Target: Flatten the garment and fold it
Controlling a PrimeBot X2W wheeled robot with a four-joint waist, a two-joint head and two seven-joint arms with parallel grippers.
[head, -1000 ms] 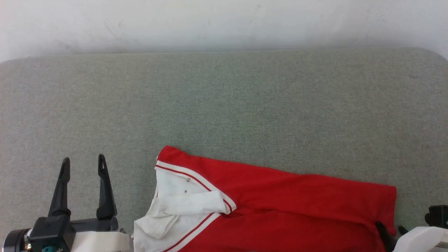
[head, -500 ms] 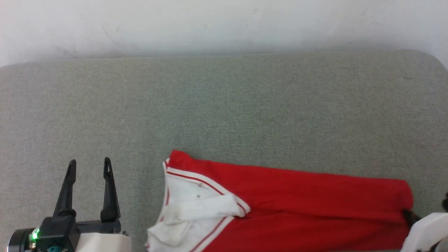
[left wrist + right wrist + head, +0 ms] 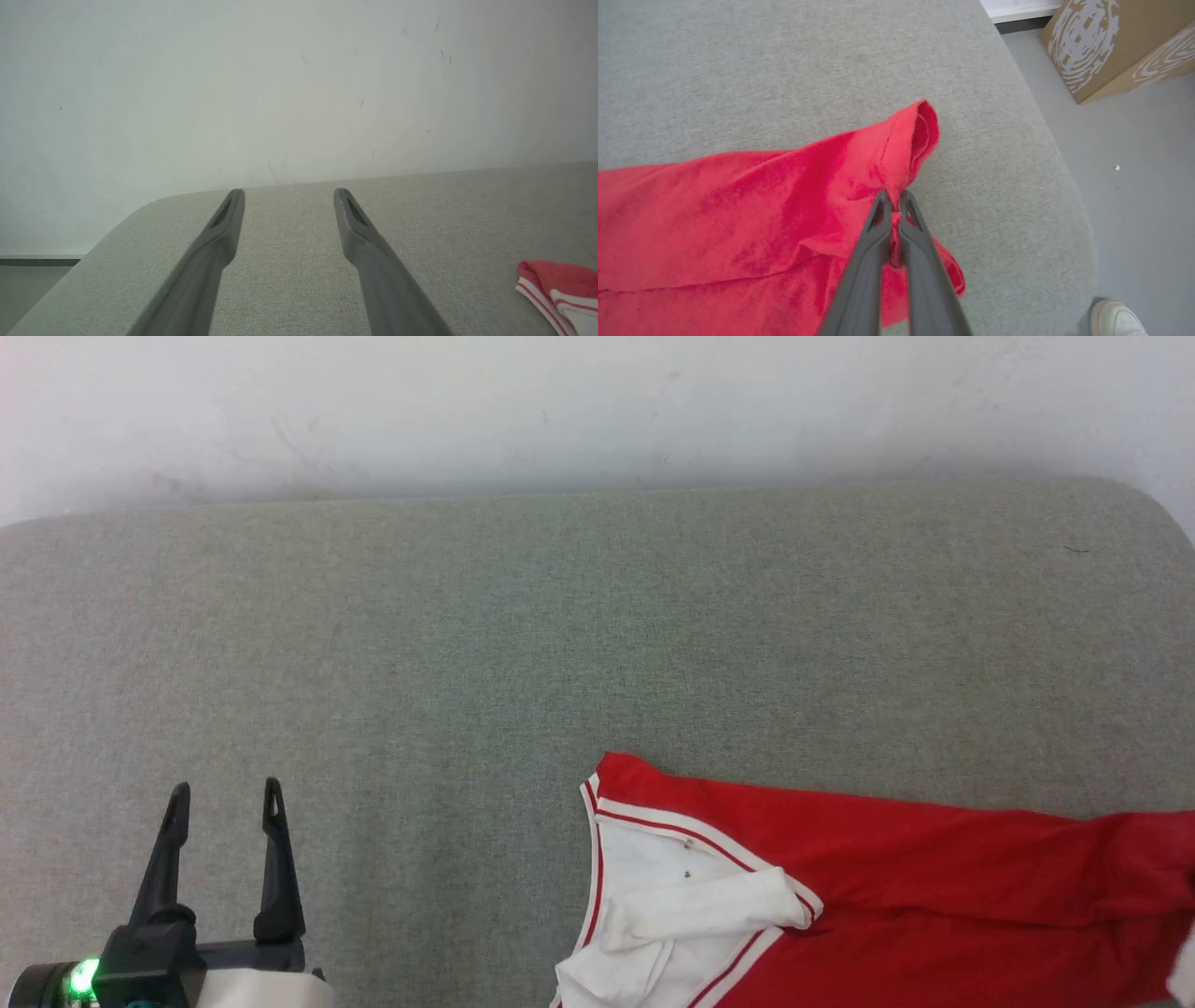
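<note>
Red, white-sleeved T-shirt (image 3: pixel 934 868), cut off below, pinched by dark right gripper (image 3: pixel 894 197). Spread wide over grey cloth table (image 3: pixel 467 653): dark left gripper (image 3: pixel 225 790). White wall (image 3: pixel 560 411) behind.

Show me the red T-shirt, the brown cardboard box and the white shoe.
red T-shirt (image 3: pixel 738 210), right wrist view, red body fabric.
brown cardboard box (image 3: pixel 1125 42), right wrist view, its printed side.
white shoe (image 3: pixel 1115 319), right wrist view, its toe.

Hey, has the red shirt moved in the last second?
Yes. The garment slid toward the robot's right, nearer the rounded right corner of the table, pinched by the right gripper.
</note>
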